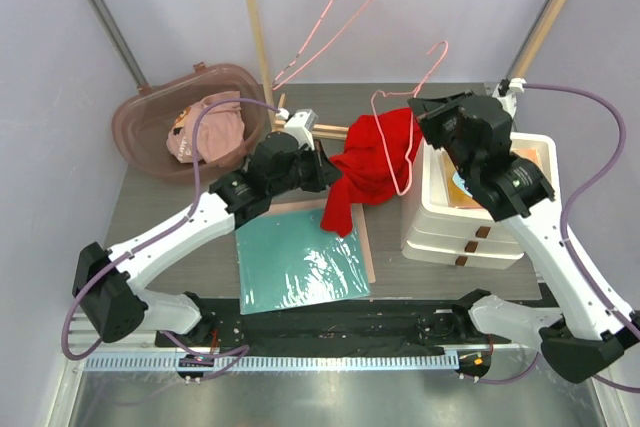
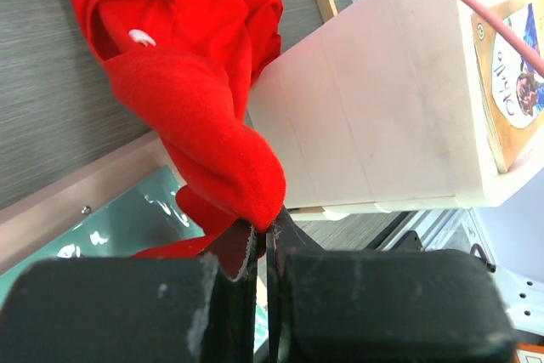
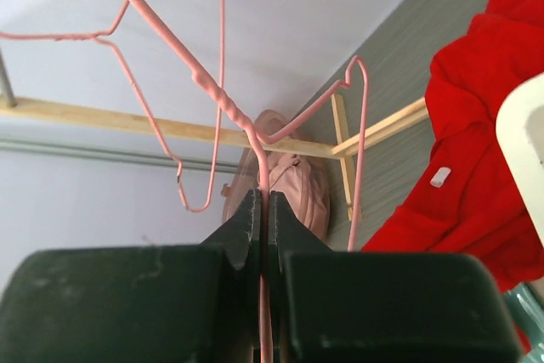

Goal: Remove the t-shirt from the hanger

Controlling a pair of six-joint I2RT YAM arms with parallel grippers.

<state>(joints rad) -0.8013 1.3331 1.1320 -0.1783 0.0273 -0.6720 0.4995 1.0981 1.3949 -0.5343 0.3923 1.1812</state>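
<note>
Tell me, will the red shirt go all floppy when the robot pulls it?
Probably floppy: the red t-shirt hangs in bunched folds and droops where the left gripper pinches it. Likely light, since a single gripper holds it. It might snag, because a thin wire hanger crosses its folds.

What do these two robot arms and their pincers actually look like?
The left arm and right arm are white tubes with bulky black joints, each trailing a mauve cable. The left gripper and right gripper are black, with two flat tapering fingers.
</note>
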